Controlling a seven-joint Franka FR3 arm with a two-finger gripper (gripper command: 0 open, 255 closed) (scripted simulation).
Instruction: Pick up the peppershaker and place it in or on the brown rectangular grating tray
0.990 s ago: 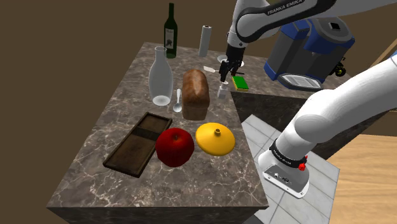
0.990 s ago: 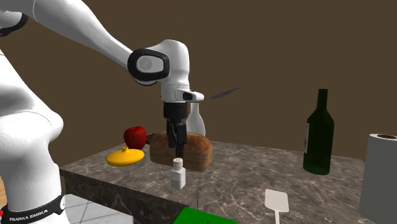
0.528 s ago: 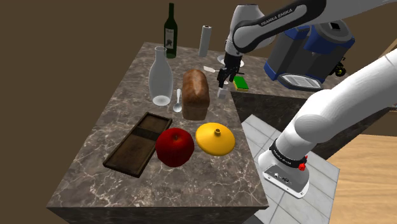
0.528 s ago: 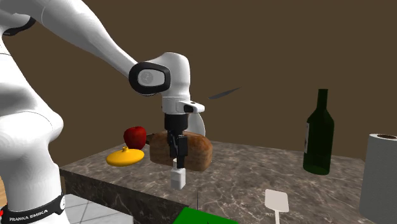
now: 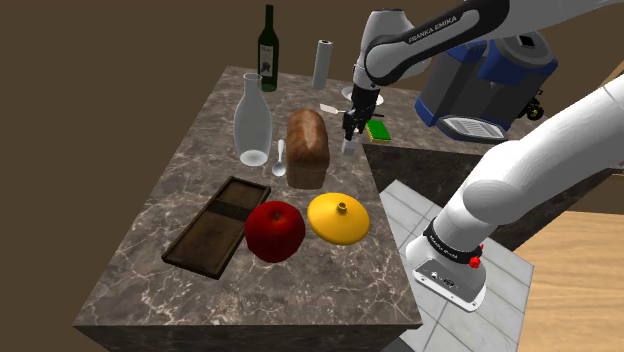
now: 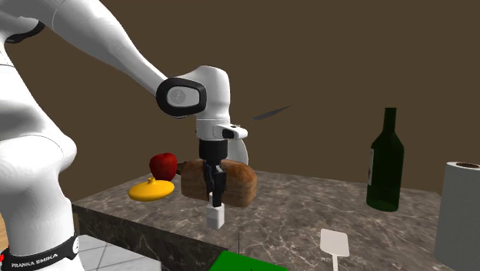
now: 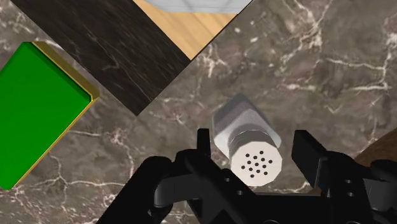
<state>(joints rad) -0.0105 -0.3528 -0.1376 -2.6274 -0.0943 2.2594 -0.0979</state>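
Right now my gripper (image 7: 253, 145) is open about as wide as the peppershaker's cap plus a little to spare, holding nothing. One finger (image 7: 203, 143) sits just beside the grey peppershaker (image 7: 245, 124) and the other stands slightly clear of its perforated cap. I cannot tell whether the nearer pad touches it.

The shaker stands upright on the marble counter (image 5: 200, 150), close to the edge that faces my stand and toward the far corner, between the bread loaf (image 5: 308, 148) and the green sponge (image 7: 38, 108). In the shoulder view my gripper (image 5: 348, 132) covers nearly all of it, leaving a pale sliver (image 5: 346, 146). From the second exterior view my gripper (image 6: 214, 202) hides the cap, so only the shaker's lower body (image 6: 217, 219) shows.

The wrist view cuts off the sponge and leaves just a brown corner of the loaf (image 7: 383, 147).

Well apart from the shaker, the brown tray (image 5: 215, 228) lies along the counter's opposite long edge, near the front corner, with a red apple (image 5: 274, 230) partly overlapping its rim.
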